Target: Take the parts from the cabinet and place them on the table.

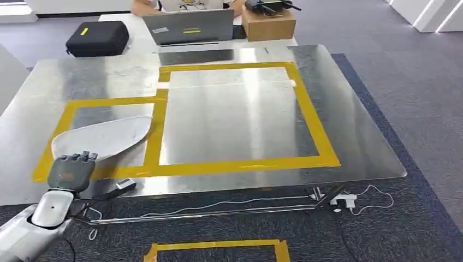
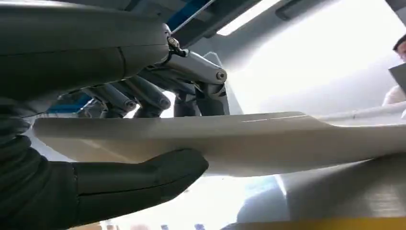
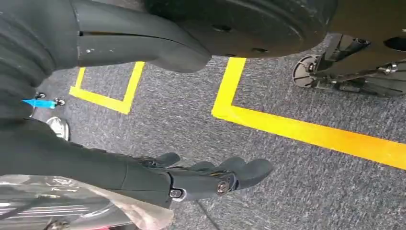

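1. Yellow tape on the dark carpet sits closest in the head view; past it, a thin white cable runs along the floor to a small white plug box; the left hand comes up at the near left edge of the shiny metal tabletop; its fingers lie over the near end of a flat white part; the part is long and leaf-shaped, and it lies inside the small yellow tape box on the left side of the tabletop; a bigger yellow tape box sits just beside it on the right; far back are a black case, a grey laptop and a brown cardboard box.

2. Up close in the left wrist view, the left hand holds the white part; the thick thumb presses on one side of it and the darker fingers curl onto the other side; the part sticks out flat, away from the hand; the shiny tabletop is close to it, but I cannot tell if they touch.

3. Hanging over the grey carpet in the right wrist view, the right hand holds nothing; its fingers are stretched out loosely, a little bent; yellow tape lines cross the carpet; some clear plastic wrap sits near the wrist.
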